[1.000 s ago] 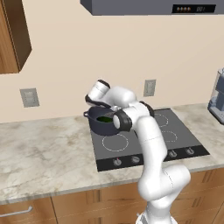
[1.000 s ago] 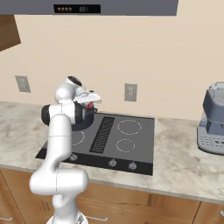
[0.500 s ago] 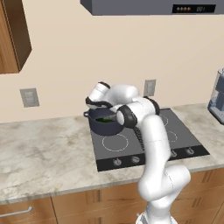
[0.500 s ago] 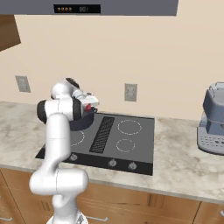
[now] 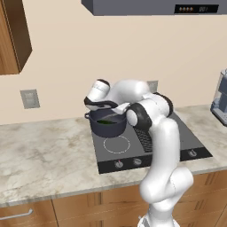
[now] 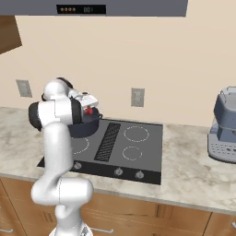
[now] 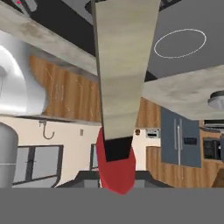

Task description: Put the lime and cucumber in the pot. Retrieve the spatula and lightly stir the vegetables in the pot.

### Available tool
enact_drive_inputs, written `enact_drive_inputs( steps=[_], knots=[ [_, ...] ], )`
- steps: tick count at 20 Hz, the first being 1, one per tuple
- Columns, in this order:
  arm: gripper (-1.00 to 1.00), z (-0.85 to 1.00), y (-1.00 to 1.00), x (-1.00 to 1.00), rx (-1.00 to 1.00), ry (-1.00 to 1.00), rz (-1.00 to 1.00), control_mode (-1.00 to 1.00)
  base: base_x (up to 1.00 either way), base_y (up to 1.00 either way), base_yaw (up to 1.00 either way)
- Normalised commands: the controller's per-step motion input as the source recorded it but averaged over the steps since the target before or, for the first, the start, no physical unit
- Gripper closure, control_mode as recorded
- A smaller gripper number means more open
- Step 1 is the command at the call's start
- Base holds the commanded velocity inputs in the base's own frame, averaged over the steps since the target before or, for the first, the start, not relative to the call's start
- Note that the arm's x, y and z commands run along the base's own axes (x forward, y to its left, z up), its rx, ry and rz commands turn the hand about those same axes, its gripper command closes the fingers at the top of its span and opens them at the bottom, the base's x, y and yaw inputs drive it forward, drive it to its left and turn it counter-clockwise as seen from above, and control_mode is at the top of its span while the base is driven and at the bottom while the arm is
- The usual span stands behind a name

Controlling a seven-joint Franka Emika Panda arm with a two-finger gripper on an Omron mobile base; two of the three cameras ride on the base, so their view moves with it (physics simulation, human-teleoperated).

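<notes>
The pot (image 5: 107,126) is round and dark blue-grey, wider than it is tall. It has a small handle on each side. It sits on the back left ring of the black stove (image 5: 177,142). In the left base view you can look into it and see something dark green lying inside. That is the cucumber (image 5: 105,121). I cannot tell if there are other green pieces with it.

The spatula (image 7: 120,74) shows up best in the hand view. Its flat head looks like a long pale board that runs up the middle of the picture. Its handle is red and sits at the bottom, right between the two dark finger tips. In the right base view a bit of red (image 6: 89,111) peeks out just under the white hand, above the pot.

The gripper (image 7: 116,177) is squeezed almost all the way closed, and it has hold of the red handle of the spatula. In the left base view the white hand (image 5: 103,98) hangs right over the pot, with the arm bent over from the right.

The stove sits in a light stone counter (image 5: 44,155). A grey coffee machine (image 6: 223,126) stands on the counter far off to the right of the stove.
</notes>
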Motion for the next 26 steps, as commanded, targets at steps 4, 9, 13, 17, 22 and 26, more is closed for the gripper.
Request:
enact_drive_inputs(
  steps=[4,9,13,17,22,26],
  knots=[
    [1.0,0.37,-0.07,-0.01,0.01,0.02,0.12,-1.0,0.0,0.0,0.0],
    [1.0,0.21,-0.01,0.04,0.16,-0.4,0.13,-1.0,0.0,0.0,0.0],
    [1.0,0.15,-0.19,0.36,0.2,-0.19,0.19,-1.0,0.0,0.0,0.0],
    [1.0,0.13,-0.13,0.36,0.24,-0.04,0.36,-1.0,0.0,0.0,0.0],
    [1.0,0.08,-0.05,0.27,0.24,-0.09,0.47,-1.0,0.0,0.0,0.0],
    [1.0,0.1,0.0,0.19,0.11,0.3,0.64,-1.0,0.0,0.0,0.0]
  ],
)
